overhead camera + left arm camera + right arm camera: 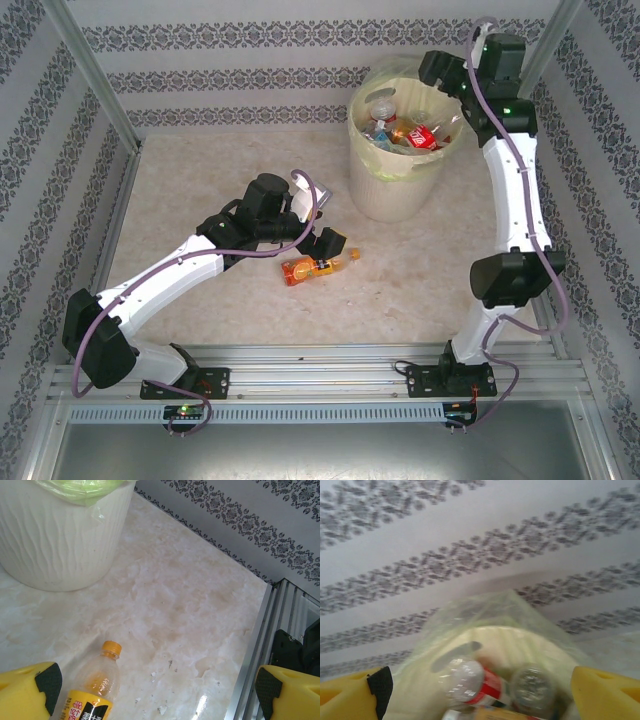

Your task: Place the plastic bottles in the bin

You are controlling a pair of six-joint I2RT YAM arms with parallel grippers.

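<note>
Left gripper (pixel 325 243) open, nearer arm; orange bottle (pixel 318 268) just beside at 6 o'clock, long axis 9-to-3, cap at 3.

Orange bottle (pixel 318 268), apparently beside left claw (pixel 330 243)

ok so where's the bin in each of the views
Top external: the bin stands upper centre, against the back wall.
Left wrist: its ribbed side takes the top left corner.
Right wrist: its rim sits bottom centre, bottles inside.
Shared landmark: the patterned wall.
</note>
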